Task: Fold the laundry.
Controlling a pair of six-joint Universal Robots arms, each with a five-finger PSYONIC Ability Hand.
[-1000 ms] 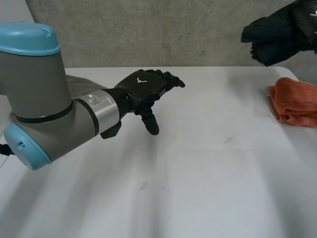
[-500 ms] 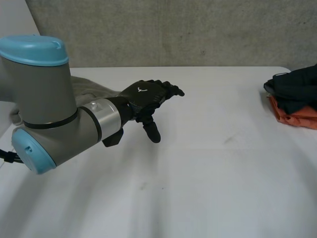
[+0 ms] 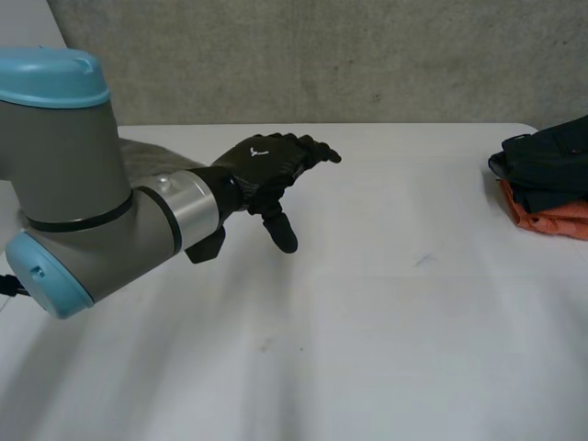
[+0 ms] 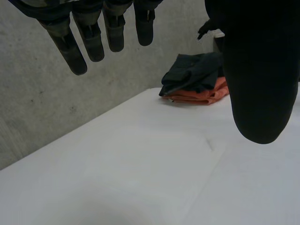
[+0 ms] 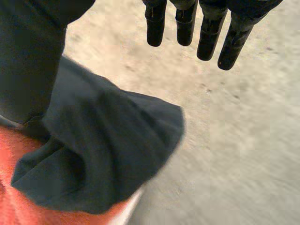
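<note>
A folded dark cloth (image 3: 547,161) lies on top of a folded orange cloth (image 3: 551,219) at the table's right edge. In the right wrist view my right hand (image 5: 208,33) hangs open above this dark cloth (image 5: 108,145), fingers straight and apart from it, with the orange cloth (image 5: 28,211) showing beneath. My left hand (image 3: 266,165) hovers open over the left middle of the table, holding nothing. In the left wrist view its straight fingers and thumb (image 4: 258,70) point toward the far stack, the dark cloth (image 4: 194,70) over the orange one (image 4: 201,96).
A grey cloth (image 3: 152,156) lies at the back left, partly behind my left arm. The white table (image 3: 386,322) ends at a concrete wall at the back. The stack sits close to the table's right edge.
My right hand came down from the upper right with the dark cloth, set it on the orange cloth and opened. The left hand hardly moved.
</note>
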